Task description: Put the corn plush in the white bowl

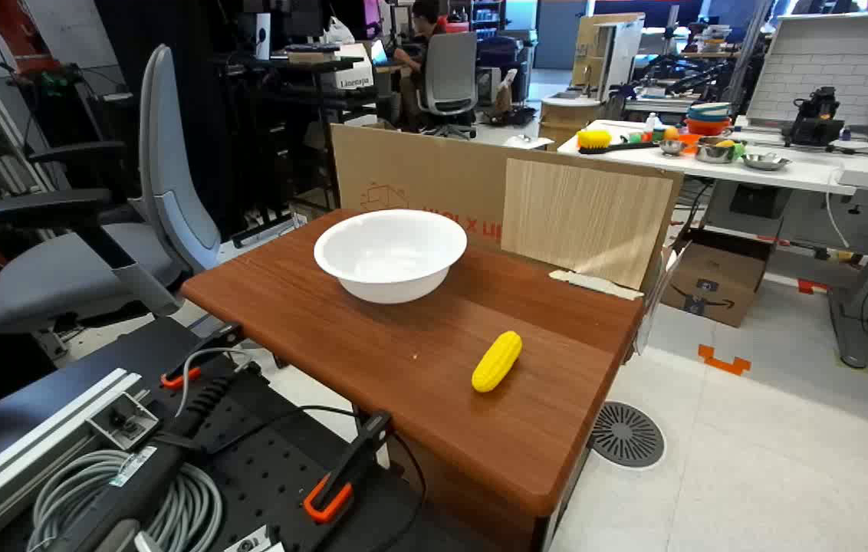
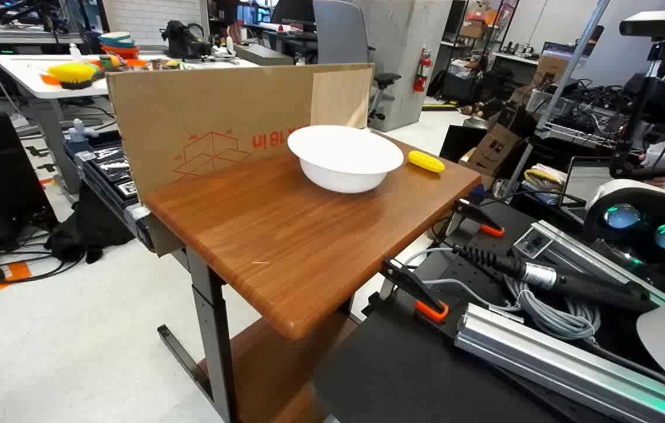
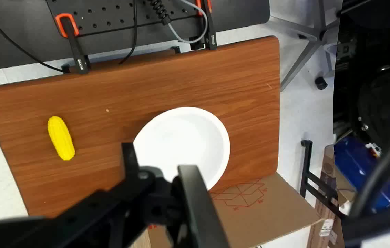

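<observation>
The bright-yellow corn plush (image 1: 497,362) lies on the brown table (image 1: 403,360), apart from the white bowl (image 1: 392,287). The plush also shows in another exterior view (image 2: 426,161), beyond the bowl (image 2: 344,175), and at the left in the wrist view (image 3: 61,137). The bowl stands upright on the table, and no object shows inside it in the wrist view (image 3: 184,137). My gripper (image 3: 158,156) shows dark and blurred in the wrist view, with its fingers apart and nothing between them. It covers the bowl's lower-left part there. The gripper is out of view in both exterior views.
A cardboard panel (image 1: 419,165) stands along one table edge; it also shows in the wrist view (image 3: 250,213). Black clamps with orange grips (image 2: 415,288) hold the opposite edge by a black bench (image 3: 112,20). Coiled grey cable (image 1: 166,491) and metal rails (image 2: 544,358) lie on the bench.
</observation>
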Controlling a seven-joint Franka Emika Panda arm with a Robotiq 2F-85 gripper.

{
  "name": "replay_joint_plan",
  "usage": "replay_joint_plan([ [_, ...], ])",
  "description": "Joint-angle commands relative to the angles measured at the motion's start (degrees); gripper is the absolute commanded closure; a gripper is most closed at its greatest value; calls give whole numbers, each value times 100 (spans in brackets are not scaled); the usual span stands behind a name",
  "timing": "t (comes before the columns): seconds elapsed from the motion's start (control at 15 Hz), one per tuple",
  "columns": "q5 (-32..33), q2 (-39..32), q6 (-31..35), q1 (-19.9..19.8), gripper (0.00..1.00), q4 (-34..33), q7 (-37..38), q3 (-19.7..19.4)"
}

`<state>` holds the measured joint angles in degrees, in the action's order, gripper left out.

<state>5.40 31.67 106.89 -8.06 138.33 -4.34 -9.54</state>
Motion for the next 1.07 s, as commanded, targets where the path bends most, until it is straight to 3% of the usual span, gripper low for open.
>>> replay_joint_plan([
  [0.0,-13,-5,-9,-25,0,-15,-12,20],
  [0.67,-11,-12,36,-10,0,-11,-6,39],
  [1.0,-177,-744,371,67,0,-348,268,152],
])
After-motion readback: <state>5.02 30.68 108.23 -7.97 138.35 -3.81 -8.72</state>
